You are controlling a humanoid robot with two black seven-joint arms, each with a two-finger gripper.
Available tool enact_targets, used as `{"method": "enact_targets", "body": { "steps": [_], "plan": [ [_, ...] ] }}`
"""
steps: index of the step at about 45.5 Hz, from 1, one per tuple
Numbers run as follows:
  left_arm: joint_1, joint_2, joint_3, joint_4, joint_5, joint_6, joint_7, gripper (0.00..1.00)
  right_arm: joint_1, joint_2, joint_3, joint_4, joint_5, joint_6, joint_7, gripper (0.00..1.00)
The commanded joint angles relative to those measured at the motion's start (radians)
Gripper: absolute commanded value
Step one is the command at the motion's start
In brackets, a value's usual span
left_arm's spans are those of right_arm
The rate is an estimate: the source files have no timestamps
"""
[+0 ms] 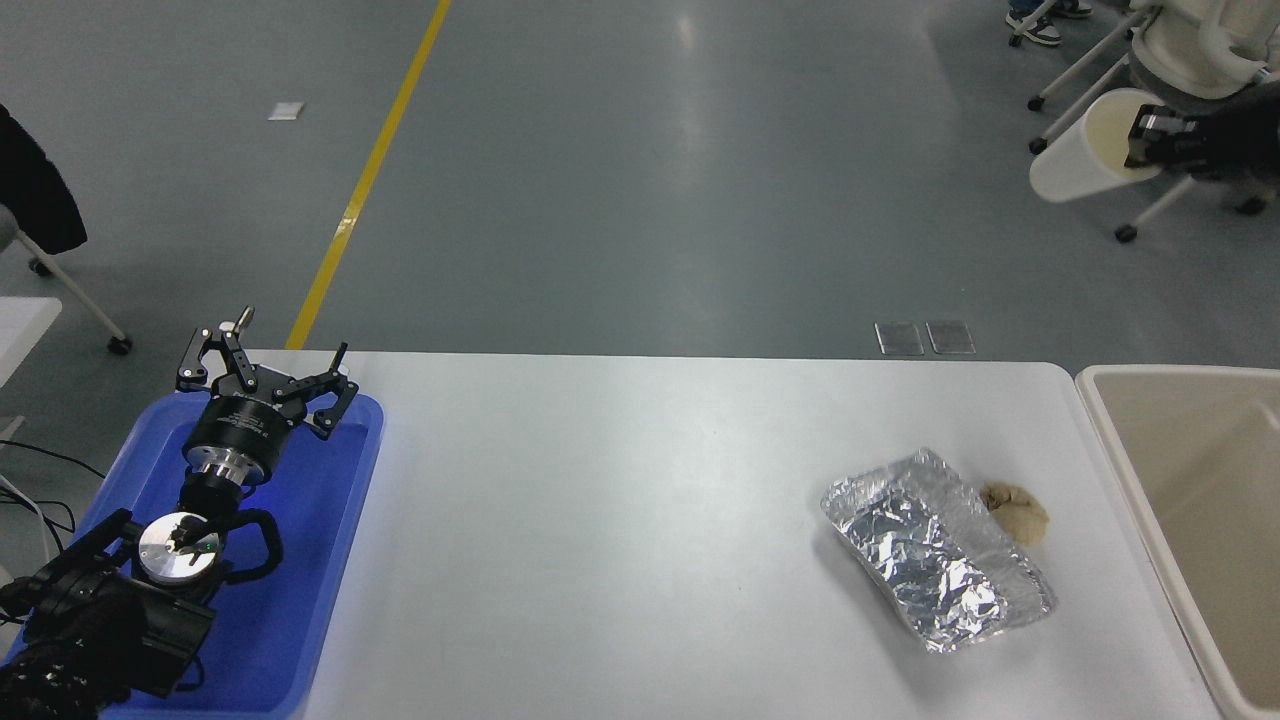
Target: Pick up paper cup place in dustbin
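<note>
While the left pincer (262,372) is resting spread apart at lower left, the right pincer (1150,140) is pinching the paper cup (1085,150) by its rim at upper right, holding it high to reach the dustbin (1120,440).

The paper cup (1083,150) is up in the air at the far right, well above and beyond the table. It is small, white and tapered, with a cream inside and a rolled rim. It hangs tilted almost onto its side, mouth turned to the right and slightly up, base pointing left and down. Its rim is pinched at the mouth, one black finger reaching inside.

The dustbin (1112,445) stands at the table's right end, just beside its edge. It is large, beige, rectangular, with rounded corners and a thick pale rim. Only its left part shows; the inside seen is bare.
</note>
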Motion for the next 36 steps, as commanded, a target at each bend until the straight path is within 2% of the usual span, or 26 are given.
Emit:
{"method": "enact_targets", "body": {
  "steps": [1, 8, 20, 26, 36],
  "plan": [
    [-0.001, 0.000, 0.000, -0.001, 0.000, 0.000, 0.000, 1.00, -0.272, -0.040, -0.004, -0.197, 0.086, -0.128, -0.023, 0.00],
    [-0.001, 0.000, -0.001, -0.001, 0.000, 0.000, 0.000, 1.00, -0.417, -0.064, 0.057, -0.199, 0.089, -0.254, -0.023, 0.00],
    [0.001, 0.000, 0.000, 0.001, 0.000, 0.000, 0.000, 1.00, -0.722, -0.067, 0.328, -0.309, 0.094, -0.383, -0.034, 0.00],
    [0.001, 0.000, 0.000, 0.001, 0.000, 0.000, 0.000, 1.00, -0.887, -0.023, 0.523, -0.416, 0.094, -0.400, -0.038, 0.00],
    [0.001, 0.000, 0.000, -0.001, 0.000, 0.000, 0.000, 1.00, -1.023, 0.060, 0.634, -0.490, 0.094, -0.428, -0.038, 0.00]
  ]
}}
